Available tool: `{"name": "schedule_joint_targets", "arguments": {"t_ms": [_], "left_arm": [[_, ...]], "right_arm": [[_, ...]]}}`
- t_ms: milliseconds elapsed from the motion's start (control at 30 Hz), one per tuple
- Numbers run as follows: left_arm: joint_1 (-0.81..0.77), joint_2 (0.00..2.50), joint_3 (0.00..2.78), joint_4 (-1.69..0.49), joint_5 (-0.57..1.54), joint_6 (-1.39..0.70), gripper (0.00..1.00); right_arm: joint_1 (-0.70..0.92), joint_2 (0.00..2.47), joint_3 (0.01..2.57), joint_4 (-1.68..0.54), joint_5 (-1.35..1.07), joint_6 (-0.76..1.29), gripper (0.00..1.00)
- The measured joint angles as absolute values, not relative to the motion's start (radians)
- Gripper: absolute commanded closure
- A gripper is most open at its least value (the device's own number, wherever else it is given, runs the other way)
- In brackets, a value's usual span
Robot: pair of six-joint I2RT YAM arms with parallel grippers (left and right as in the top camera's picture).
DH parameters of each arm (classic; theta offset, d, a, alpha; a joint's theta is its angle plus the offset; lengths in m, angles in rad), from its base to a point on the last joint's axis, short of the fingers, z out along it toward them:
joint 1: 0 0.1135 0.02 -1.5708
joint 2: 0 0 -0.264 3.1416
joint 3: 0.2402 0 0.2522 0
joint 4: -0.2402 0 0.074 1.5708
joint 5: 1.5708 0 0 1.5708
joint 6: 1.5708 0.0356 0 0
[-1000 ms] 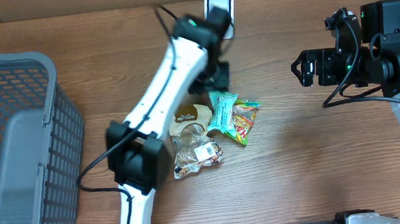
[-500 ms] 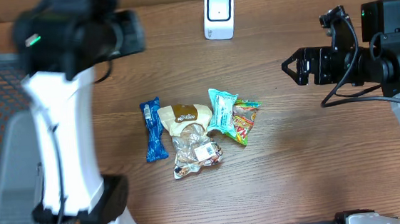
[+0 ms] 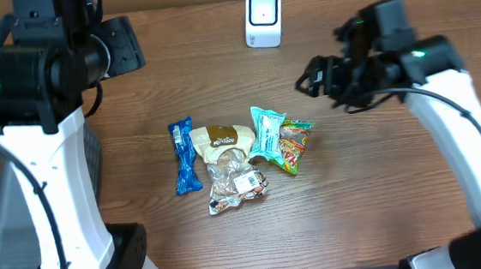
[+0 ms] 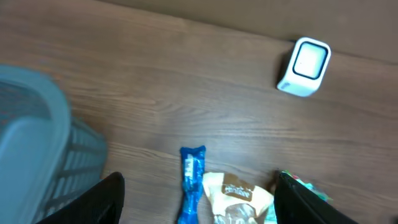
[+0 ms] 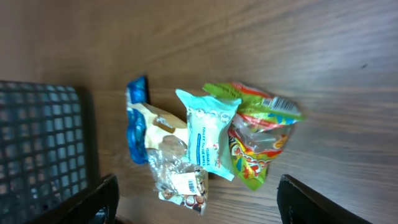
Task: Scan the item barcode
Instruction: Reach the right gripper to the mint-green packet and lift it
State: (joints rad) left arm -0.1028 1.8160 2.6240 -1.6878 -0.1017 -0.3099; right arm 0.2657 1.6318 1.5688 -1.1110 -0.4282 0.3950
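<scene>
Several snack packets lie bunched mid-table: a blue bar, a cream-and-brown packet, a clear bag with a barcode label, a teal wipes pack and a green-red packet. The white scanner stands at the back edge. My left gripper hangs open high above the blue bar, holding nothing. My right gripper is open, up in the air just right of the pile. Its wrist view looks down on the barcode bag between the open right gripper fingers.
A grey mesh basket stands at the table's left side, also in the right wrist view as the basket. In the overhead view my raised left arm hides most of it.
My left arm swung from over the scanner and pile to the left, near the basket; the blue bar now lies uncovered. My right arm moved left toward the pile.
</scene>
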Motion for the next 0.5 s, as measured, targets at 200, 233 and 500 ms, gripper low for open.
{"name": "schedule_joint_targets", "arguments": {"t_ms": [200, 233, 500], "left_arm": [[-0.128, 1.923, 2.624, -1.687, -0.022, -0.310, 0.40], [-0.138, 1.950, 2.624, -1.687, -0.014, -0.310, 0.40], [-0.175, 2.103, 2.614, -1.687, 0.012, -0.311, 0.41]], "right_arm": [[0.389, 1.765, 1.569, -1.076, -0.380, 0.479, 0.23], [0.409, 1.791, 1.569, -1.076, -0.368, 0.495, 0.23], [0.507, 1.883, 1.569, -1.017, -0.252, 0.568, 0.24]]}}
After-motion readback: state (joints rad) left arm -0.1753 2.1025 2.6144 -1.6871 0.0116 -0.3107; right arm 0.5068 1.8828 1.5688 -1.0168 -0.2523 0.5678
